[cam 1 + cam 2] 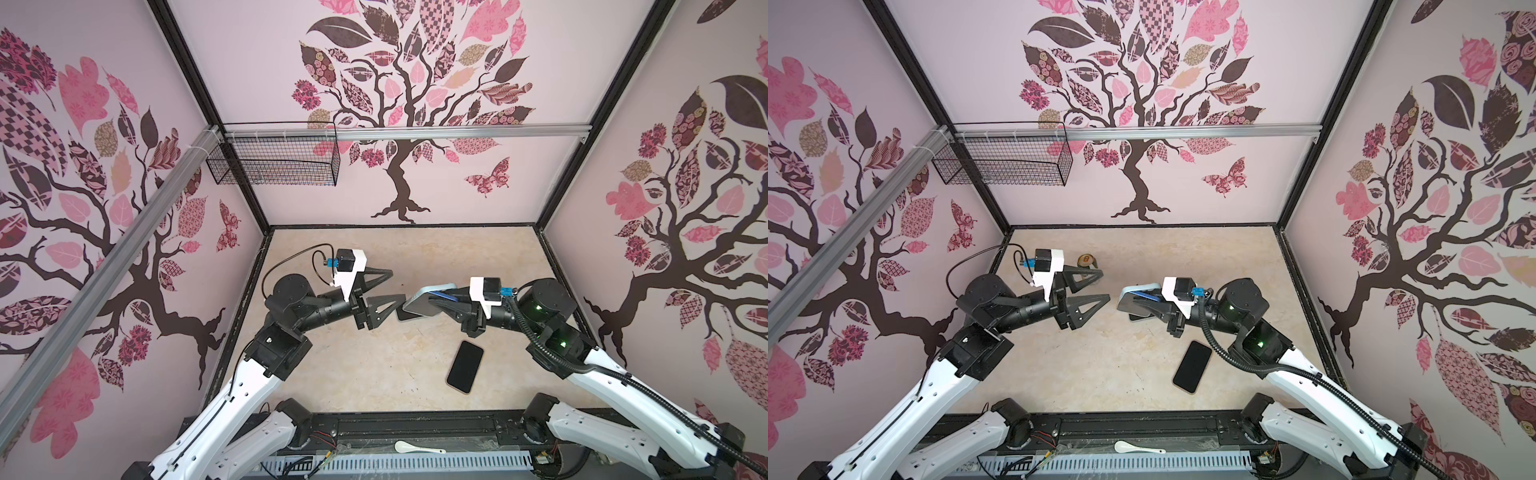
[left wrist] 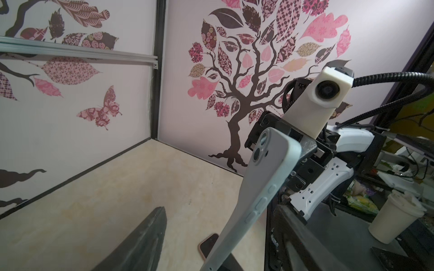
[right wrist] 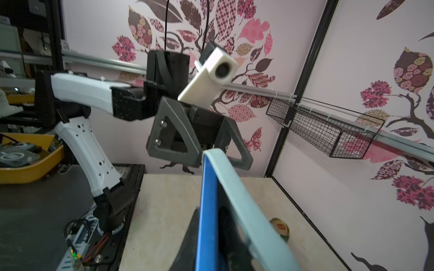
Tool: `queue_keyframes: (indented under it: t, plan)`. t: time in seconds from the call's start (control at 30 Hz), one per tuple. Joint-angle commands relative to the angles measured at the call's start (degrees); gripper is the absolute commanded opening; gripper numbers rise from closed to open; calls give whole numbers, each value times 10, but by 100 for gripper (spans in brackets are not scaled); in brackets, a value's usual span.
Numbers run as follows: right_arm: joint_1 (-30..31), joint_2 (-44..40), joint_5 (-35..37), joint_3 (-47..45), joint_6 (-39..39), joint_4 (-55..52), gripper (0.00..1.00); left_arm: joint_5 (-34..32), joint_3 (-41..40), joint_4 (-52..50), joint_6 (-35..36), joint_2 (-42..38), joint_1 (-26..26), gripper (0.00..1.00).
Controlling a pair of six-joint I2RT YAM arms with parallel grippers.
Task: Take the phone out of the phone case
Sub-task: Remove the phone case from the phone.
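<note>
Pale phone case [image 3: 234,185], end cut off, pinched in right gripper [image 1: 431,302], left gripper [image 1: 397,284] spread, phone [image 1: 465,366] apart

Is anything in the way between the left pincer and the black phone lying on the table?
Yes. The pale blue phone case, held up by the right pincer, hangs right in front of the open left pincer, partly hiding the black phone from it.

Both top views look steeply down from high over the six o'clock edge of the table [image 1: 457,257] toward the twelve o'clock wall [image 1: 415,187], sharing nearly everything. The left wrist camera [image 3: 222,69] faces three o'clock, close on the phone case [image 2: 260,183]. The right wrist camera [image 2: 327,90] faces nine o'clock, equally near. Each sees the other.
</note>
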Motion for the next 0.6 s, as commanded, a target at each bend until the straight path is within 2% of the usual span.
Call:
queue_keyframes:
  t: [0.0,0.07,0.17,0.37,0.57]
  plan:
    - [1,-5,27,11,-146,-74,0,9,55,-151,84,11,2,78]
    - [0,3,25,6,-188,-88,0,20,86,-207,114,34,1,78]
    - [0,22,37,14,-209,-117,0,39,129,-274,150,67,2,78]
    - [1,37,36,11,-189,-119,0,61,175,-326,171,118,2,77]
    - [2,41,58,-21,-223,-87,0,63,211,-362,186,165,-6,76]
